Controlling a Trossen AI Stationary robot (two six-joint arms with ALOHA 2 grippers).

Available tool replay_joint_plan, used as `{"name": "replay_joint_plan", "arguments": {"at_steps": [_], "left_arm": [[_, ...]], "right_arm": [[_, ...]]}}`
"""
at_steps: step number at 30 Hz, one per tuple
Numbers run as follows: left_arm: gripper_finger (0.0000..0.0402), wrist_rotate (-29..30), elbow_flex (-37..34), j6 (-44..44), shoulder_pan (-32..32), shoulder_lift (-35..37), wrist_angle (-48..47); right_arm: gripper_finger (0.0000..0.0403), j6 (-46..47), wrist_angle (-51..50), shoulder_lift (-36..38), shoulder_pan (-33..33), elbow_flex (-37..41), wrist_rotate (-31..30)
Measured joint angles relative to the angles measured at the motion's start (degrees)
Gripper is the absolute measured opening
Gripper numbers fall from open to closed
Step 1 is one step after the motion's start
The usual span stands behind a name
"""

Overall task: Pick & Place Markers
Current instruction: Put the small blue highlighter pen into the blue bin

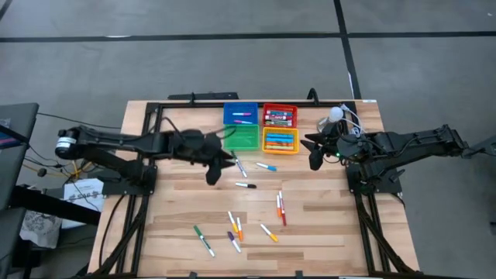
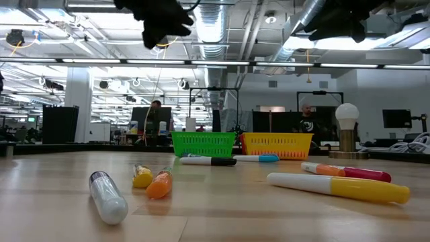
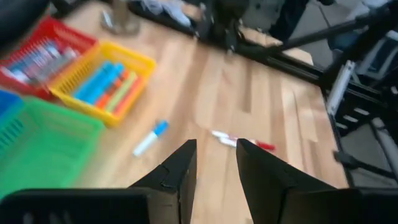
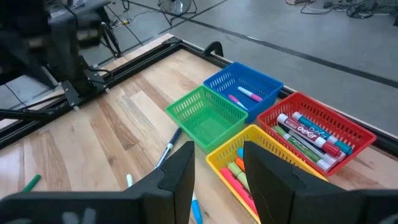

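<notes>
High view: the left arm reaches in from the table's left edge, stretched nearly level across the back half, and its left claw (image 1: pixel 215 172) hangs above the table (image 1: pixel 325 225) just in front of the green bin (image 1: pixel 243 137). In the left wrist view its two dark fingers (image 3: pixel 180 171) stand slightly apart with bare wood showing between them and nothing gripped. The right arm comes in from the right edge, elbow folded, and the right claw (image 1: pixel 316 158) hovers just beside the yellow bin (image 1: pixel 280 141), near the back right corner. In the right wrist view its fingers (image 4: pixel 177 171) are parted and empty, pointed toward the four bins.

The bins sit together at the middle of the back edge: blue bin (image 1: pixel 241 114) and red bin (image 1: pixel 280 115) behind, green and yellow in front. Pink markers lie in the blue bin, several markers in the red, and blue and orange ones in the yellow.

The loose markers (image 1: pixel 236 227) are scattered on the table: a few just in front of the bins near the left claw, a blue-capped marker (image 1: pixel 266 166) and a black-capped marker (image 1: pixel 246 185) among them, a red-capped and an orange-capped marker side by side toward the middle, and a cluster near the front edge that includes a green-capped marker (image 1: pixel 199 232).
</notes>
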State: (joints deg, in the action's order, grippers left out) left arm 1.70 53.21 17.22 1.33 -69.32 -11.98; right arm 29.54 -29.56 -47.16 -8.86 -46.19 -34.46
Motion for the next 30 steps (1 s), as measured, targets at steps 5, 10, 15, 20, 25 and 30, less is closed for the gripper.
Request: {"name": "replay_joint_plan", "arguments": {"at_steps": [5, 10, 15, 20, 25, 30], "left_arm": [[0.0113, 0.2, -4.3, 5.7, 3.6, 0.0, 4.3], [0.0113, 4.3, -9.1, 5.3, 7.6, 0.0, 18.9], [0.0113, 8.0, -12.8, 3.8, 8.9, 0.0, 27.3], [0.0113, 8.2, -14.0, 4.1, 8.9, -0.1, 27.9], [0.0113, 8.2, -14.0, 4.2, 8.9, -0.1, 28.6], [0.0113, 8.2, -14.0, 4.1, 8.9, -0.1, 28.7]], "right_arm": [[0.0125, 0.9, 0.0, 0.0, 0.0, 0.0, 0.2], [0.0125, 0.3, 3.3, -0.5, 0.0, 0.0, 4.4], [0.0125, -5.4, 8.9, -3.6, -0.1, 0.0, 13.5], [0.0125, -7.7, 11.6, -9.5, -0.1, 0.0, 19.5], [0.0125, -9.0, 10.7, -15.9, -0.1, 0.0, 21.4], [0.0125, -10.6, 10.2, -21.0, 0.3, 0.0, 22.8]]}}
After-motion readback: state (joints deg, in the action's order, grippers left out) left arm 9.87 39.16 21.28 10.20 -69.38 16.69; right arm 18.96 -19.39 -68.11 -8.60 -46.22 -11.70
